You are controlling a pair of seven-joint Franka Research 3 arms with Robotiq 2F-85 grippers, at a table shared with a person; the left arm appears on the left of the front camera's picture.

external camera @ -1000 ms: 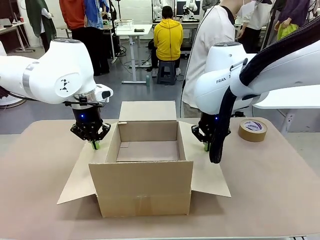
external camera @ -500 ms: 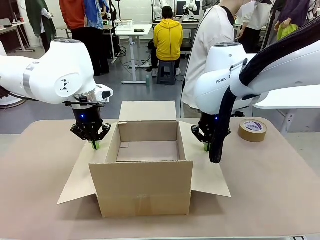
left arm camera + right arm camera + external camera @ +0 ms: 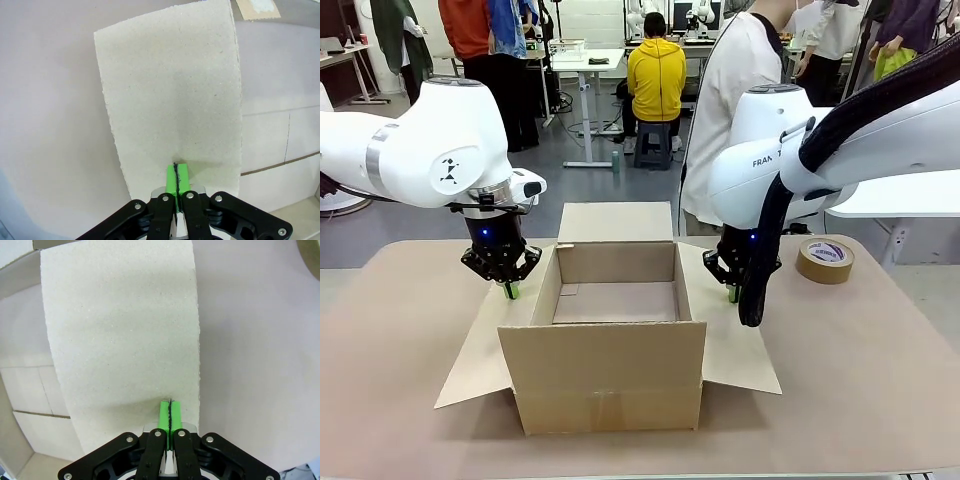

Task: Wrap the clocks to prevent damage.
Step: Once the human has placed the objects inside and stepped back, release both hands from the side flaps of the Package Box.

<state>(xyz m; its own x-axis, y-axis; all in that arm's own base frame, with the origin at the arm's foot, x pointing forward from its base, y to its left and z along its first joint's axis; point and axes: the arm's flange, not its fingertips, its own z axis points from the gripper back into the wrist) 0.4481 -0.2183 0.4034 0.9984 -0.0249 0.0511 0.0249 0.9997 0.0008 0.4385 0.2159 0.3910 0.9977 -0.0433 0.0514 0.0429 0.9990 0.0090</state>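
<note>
An open cardboard box (image 3: 605, 375) stands mid-table with its side flaps folded outward. My left gripper (image 3: 508, 290) is shut, its green tips down on the box's left flap (image 3: 480, 350). The left wrist view shows the shut gripper (image 3: 176, 172) resting against that pale flap (image 3: 170, 90). My right gripper (image 3: 732, 294) is shut too, pointing down onto the right flap (image 3: 735, 350). From the right wrist, the closed gripper (image 3: 169, 412) touches the flap (image 3: 125, 330). Nothing sits between either pair of fingers. The box's inside shows bare cardboard.
A roll of brown tape (image 3: 825, 260) lies at the table's right rear. A person in a white top (image 3: 735, 100) stands at the far side behind the box. The back flap (image 3: 617, 222) stands upright. Bare beige table (image 3: 860, 380) surrounds the box.
Both arms hold still. The person in white behind the table has shifted slightly.
</note>
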